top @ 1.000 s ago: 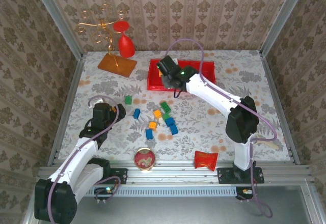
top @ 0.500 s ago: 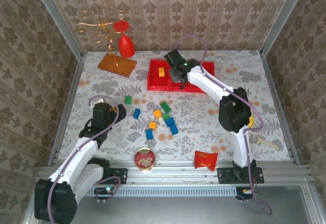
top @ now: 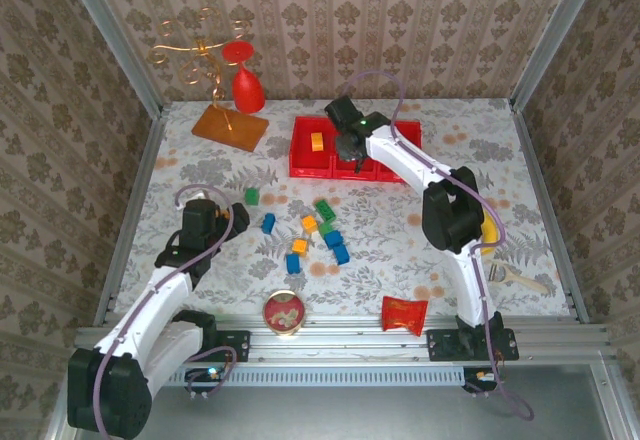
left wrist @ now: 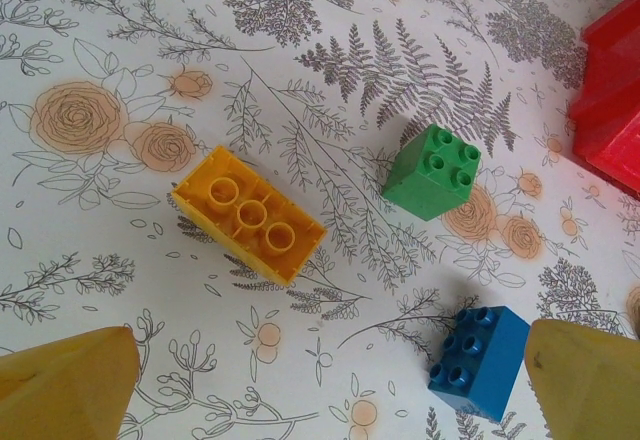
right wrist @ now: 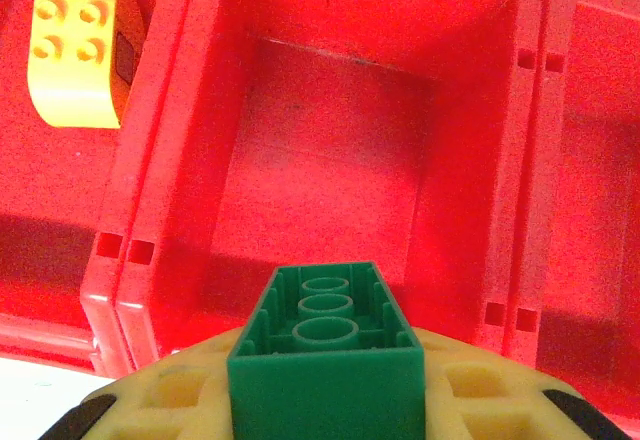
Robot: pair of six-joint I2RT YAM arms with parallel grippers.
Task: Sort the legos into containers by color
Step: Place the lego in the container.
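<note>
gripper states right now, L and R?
Left gripper: open, holding nothing.
Right gripper: shut on a green lego, at the middle red bin.

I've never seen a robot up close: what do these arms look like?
The left arm and right arm: white links, black joints, a lilac cable looping along each. Their fingers are yellow. A green light glows on the right wrist.
</note>
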